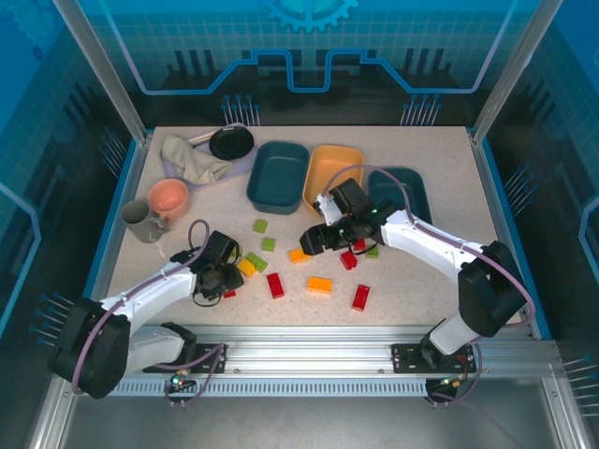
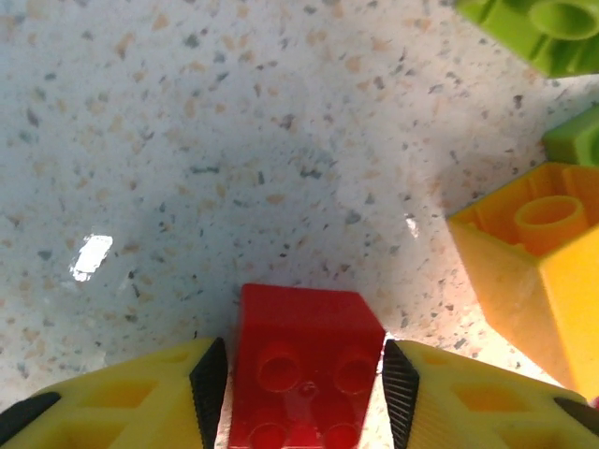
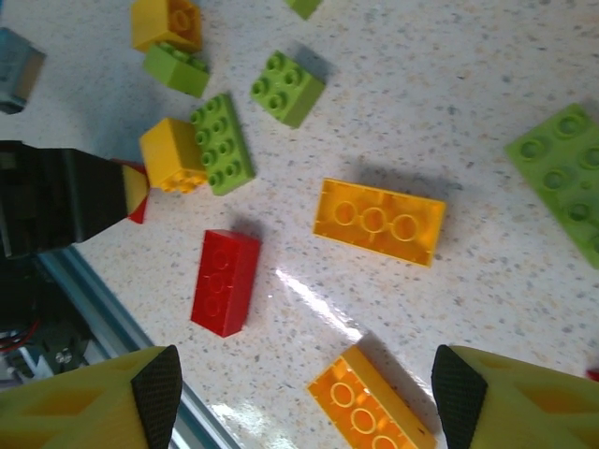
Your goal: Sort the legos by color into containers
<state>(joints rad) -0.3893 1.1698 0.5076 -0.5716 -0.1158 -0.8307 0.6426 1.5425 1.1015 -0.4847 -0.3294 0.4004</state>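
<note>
A small red lego (image 2: 304,369) lies studs up on the speckled bench (image 2: 234,140), at its near left. The left hand (image 2: 305,383) is closing on it. Its black pads (image 2: 211,383) flank two opposite sides, and the brick rests flat on the surface, not yet raised. Just to the right of it are a yellow lego (image 2: 529,262) and a green lego (image 2: 543,28).

The step in hand appears to be the grasp of this red piece. The next move would call for a clean lift clear of the yellow neighbour. After that comes a carry across to the far side, where three tubs stand in a row. They are a teal tub (image 1: 278,178), a yellow-orange tub (image 1: 334,168) and a second teal tub (image 1: 415,192). No bricks can be seen in them (which teal one should take red cannot be told).

Further right, at mid-bench, the right hand (image 1: 316,238) hovers with its fingers wide apart and nothing between them. It hangs over a scatter of pieces, among them an orange lego (image 3: 379,220). With so many bricks loose, the sorting looks barely begun.

No brand, label or writing is legible. A gear emblem (image 1: 309,11) on the blue back wall carries no letters.
</note>
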